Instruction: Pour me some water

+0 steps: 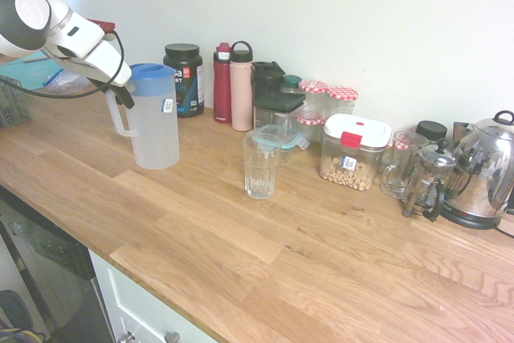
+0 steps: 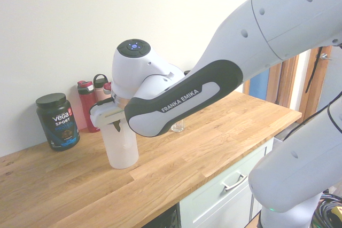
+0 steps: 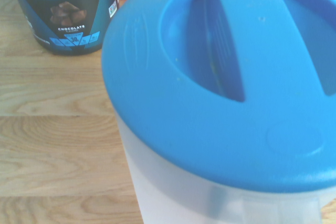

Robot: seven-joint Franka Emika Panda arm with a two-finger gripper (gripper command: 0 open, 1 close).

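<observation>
the claw (image 1: 122,94) is at the handle of the blue-lidded pitcher (image 1: 154,118), though i can't tell if it pinches it. the pitcher stands upright on the worktop (image 1: 241,255) near the back edge, the empty glass (image 1: 261,163) beside it, and a protein tub (image 1: 184,78) and bottles (image 1: 233,84) behind.

Exteriors face counter from opposite ends, sharing pitcher (image 1: 157,118); wrist close above lid.
</observation>
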